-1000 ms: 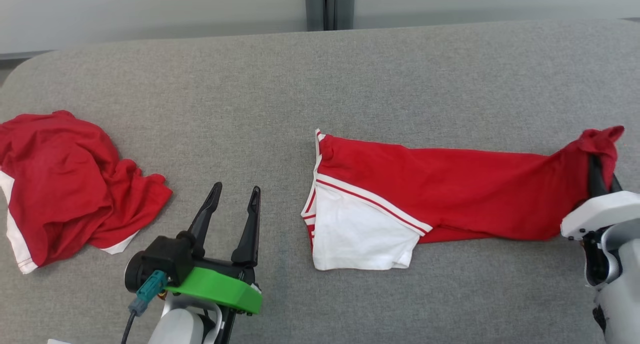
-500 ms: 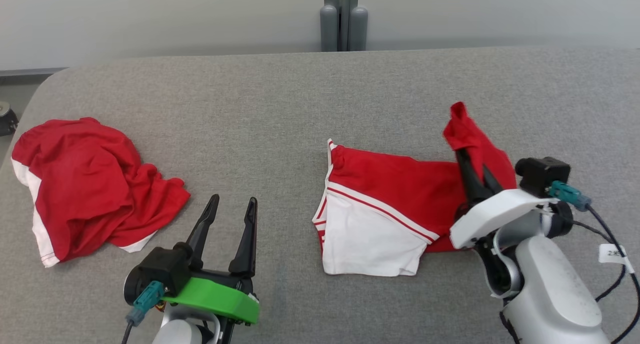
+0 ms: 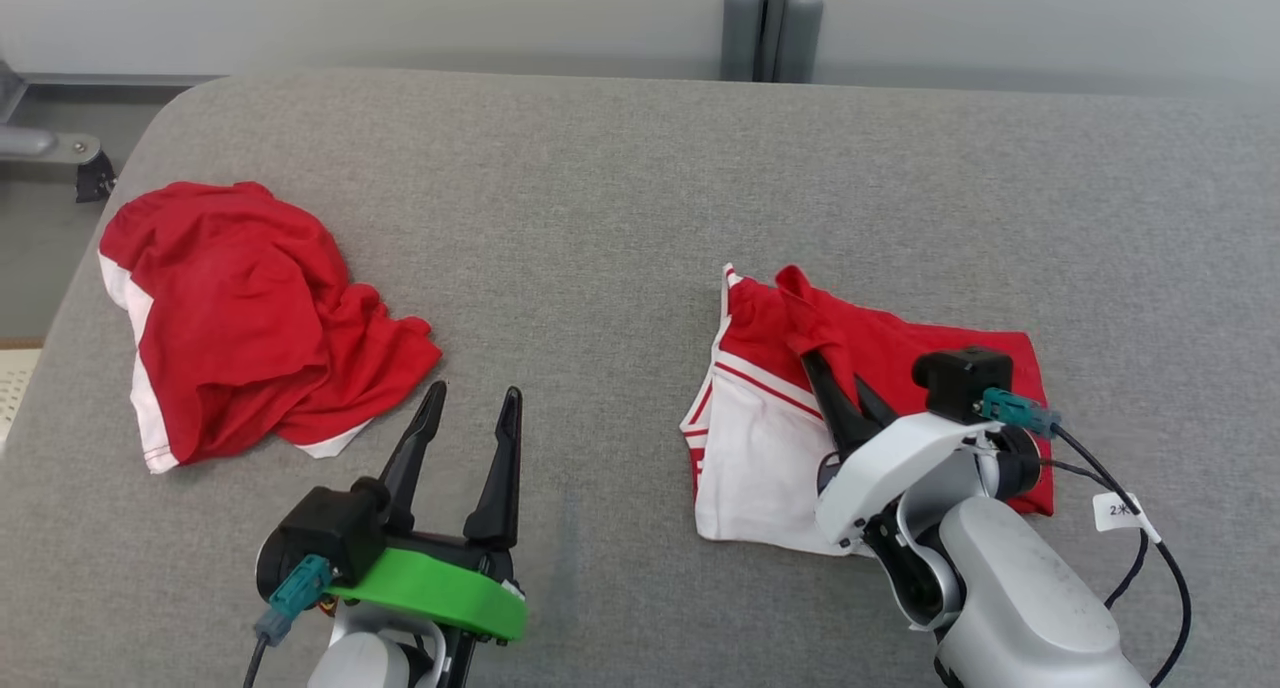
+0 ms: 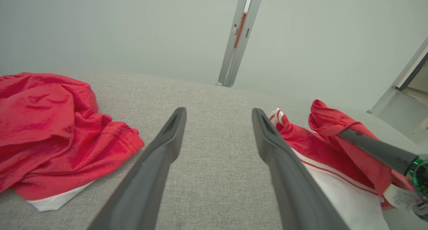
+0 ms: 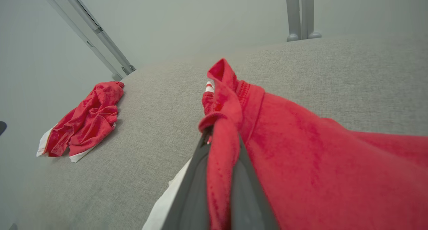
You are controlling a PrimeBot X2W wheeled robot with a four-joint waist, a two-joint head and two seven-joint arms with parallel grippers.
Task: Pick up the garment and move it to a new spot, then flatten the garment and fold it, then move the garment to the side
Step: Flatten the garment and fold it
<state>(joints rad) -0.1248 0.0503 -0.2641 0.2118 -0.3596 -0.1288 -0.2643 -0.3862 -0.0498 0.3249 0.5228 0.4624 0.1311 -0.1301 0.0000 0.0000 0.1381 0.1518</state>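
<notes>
Right gripper [image 3: 822, 368]: jaws clenched on a red edge of the garment [image 3: 770, 438], cloth pinched between them and draped over the tips. The pinched bit is raised off the table [image 3: 600, 218], above the garment's left end and close to the white-striped hem. From the jaws a red layer slopes back down toward the garment's right end. The rest lies on the table, right of centre, with the white panel flat on the near-left side. The right wrist and forearm cover its near-right part.

Left gripper [image 3: 473, 393]: jaws released, wide apart, nothing between them. It sits over bare table left of the garment, not touching it.

Second red and white garment [image 3: 250, 308]: crumpled heap at the table's far left, close to the left gripper's fingertips, well apart from the right gripper. Grey post [image 3: 770, 23] stands behind the table's far edge.
</notes>
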